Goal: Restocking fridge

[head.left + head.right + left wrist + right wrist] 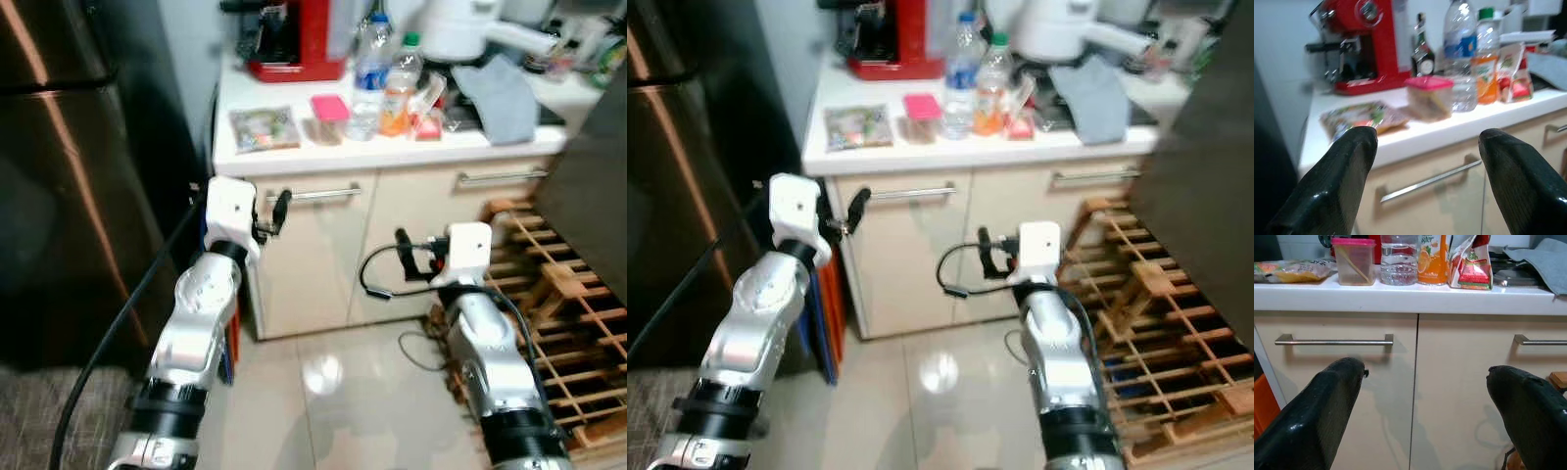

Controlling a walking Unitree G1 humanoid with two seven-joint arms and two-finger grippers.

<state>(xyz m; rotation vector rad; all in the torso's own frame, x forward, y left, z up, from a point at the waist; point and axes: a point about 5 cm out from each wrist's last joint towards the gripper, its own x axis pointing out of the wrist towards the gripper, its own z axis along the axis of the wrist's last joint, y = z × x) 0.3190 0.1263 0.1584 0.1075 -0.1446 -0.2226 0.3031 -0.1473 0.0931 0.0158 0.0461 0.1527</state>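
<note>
Groceries are all sitting on the white counter (323, 152), none picked up. From the robot's left going right: a flat snack packet (263, 127), a small tub with a pink lid (329, 116), a clear water bottle (371, 78) with a blue label, an orange juice bottle (398, 86) with a green cap, and a red and white pouch (1471, 265) leaning just beside the juice. Behind them there's a red coffee machine (294, 39) at the back of the counter, and a grey cloth (498, 96) lying further to the right.

The fridge (69, 176), dark and shiny, stands to the left of the counter with its door shut.

Left gripper (1422, 176) is up in front of the cream cabinet (313, 255), fingers spread wide with nothing between them, facing the packet and the pink-lid tub. Right gripper (1422, 416) is lower, also wide and holding nothing, pointed at the cabinet doors under the bottles, with the bar handle (1334, 340) above its fingers. A black cable (377, 279) loops off the right wrist.

On the right, a wooden rack (558, 313) sits on the glossy tile floor (333, 392).
</note>
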